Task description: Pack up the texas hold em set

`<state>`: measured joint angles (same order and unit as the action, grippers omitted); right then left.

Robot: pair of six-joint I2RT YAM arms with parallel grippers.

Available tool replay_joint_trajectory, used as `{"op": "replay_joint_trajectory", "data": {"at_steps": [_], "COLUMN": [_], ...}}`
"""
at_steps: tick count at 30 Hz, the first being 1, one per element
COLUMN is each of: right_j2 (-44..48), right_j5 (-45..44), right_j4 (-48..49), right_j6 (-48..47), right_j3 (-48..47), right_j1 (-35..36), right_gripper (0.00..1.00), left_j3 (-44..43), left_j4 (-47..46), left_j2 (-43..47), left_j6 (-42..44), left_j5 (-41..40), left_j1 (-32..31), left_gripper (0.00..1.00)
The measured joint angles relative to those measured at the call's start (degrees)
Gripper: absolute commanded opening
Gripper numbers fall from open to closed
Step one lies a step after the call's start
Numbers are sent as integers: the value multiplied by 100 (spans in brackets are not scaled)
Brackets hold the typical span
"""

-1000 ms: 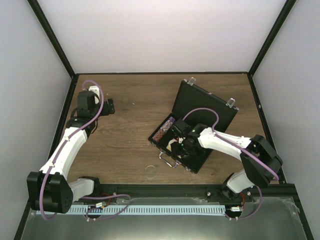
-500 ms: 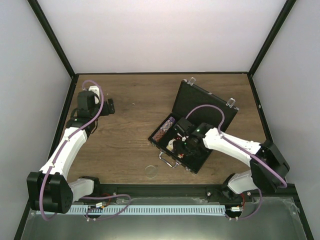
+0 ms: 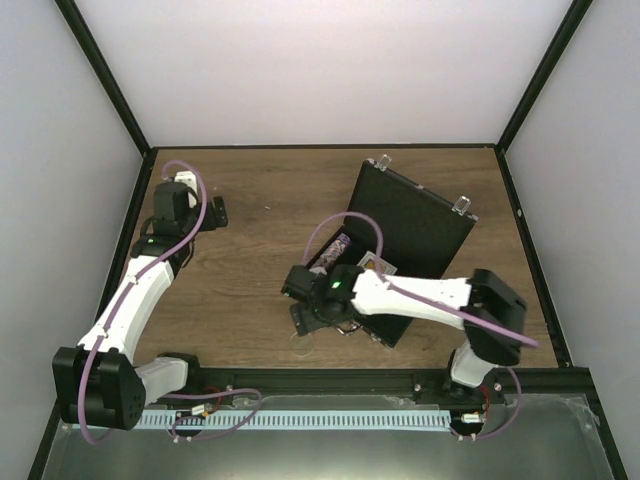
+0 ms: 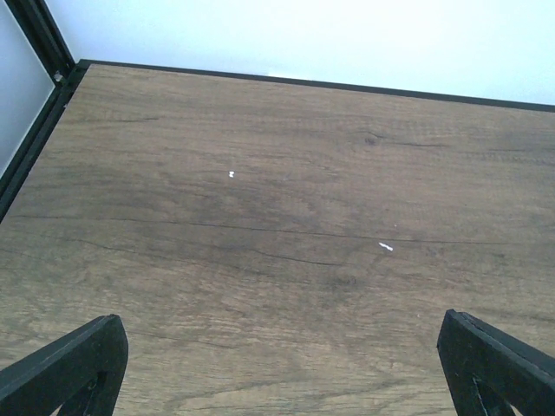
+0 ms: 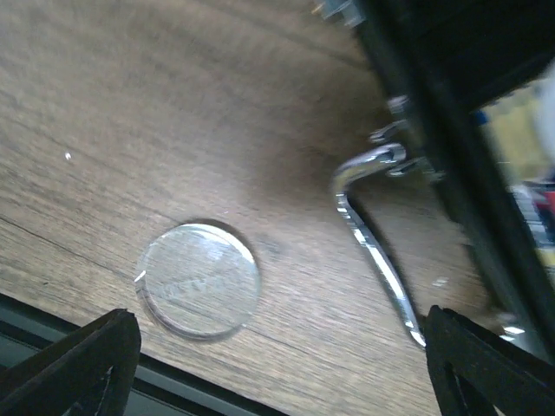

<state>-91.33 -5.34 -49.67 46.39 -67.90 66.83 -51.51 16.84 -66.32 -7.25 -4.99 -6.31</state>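
Note:
The black case (image 3: 415, 220) lies open at centre right, lid leaning back, with a row of chips (image 3: 335, 250) and a card deck (image 3: 375, 265) in its base. My right gripper (image 3: 310, 318) is open and empty, hovering just left of the case's front. In the right wrist view a clear round disc (image 5: 198, 279) lies on the wood between the fingers (image 5: 78, 364), with the silver handle (image 5: 373, 234) and the case edge (image 5: 451, 130) to the right. My left gripper (image 3: 215, 212) is open and empty at the far left back, over bare wood (image 4: 277, 260).
The clear disc (image 3: 302, 345) lies close to the table's black front rail (image 3: 330, 378). Black frame posts and white walls close in the sides and back. The left wrist view shows the back wall edge (image 4: 303, 82).
My right gripper has moved left out of the case's base to a spot over the clear disc by the front edge. The left arm has not moved.

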Motion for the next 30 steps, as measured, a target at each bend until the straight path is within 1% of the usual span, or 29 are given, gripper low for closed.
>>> {"op": "replay_joint_trajectory", "data": {"at_steps": [4, 12, 17, 24, 30], "right_j2": [-739, -1482, -1681, -1818, -2028], "right_j5": [-28, -50, -46, -44, -101], "right_j4": [144, 247, 280, 249, 146], "right_j6": [0, 122, 149, 129, 127], "right_j3": [-221, -564, -573, -719, -898], "right_j1": [404, 785, 909, 916, 942], "right_gripper": [95, 95, 94, 89, 83], "left_j3": [0, 0, 0, 0, 0], "left_j4": [-2, -2, -4, -2, -2], "left_j2": [2, 7, 9, 24, 24], "left_j6": [0, -2, -2, -2, -2], "left_j5": [-39, -26, -28, -26, -31], "left_j1": [0, 0, 0, 0, 0], "left_gripper": [100, 100, 100, 100, 100]}}
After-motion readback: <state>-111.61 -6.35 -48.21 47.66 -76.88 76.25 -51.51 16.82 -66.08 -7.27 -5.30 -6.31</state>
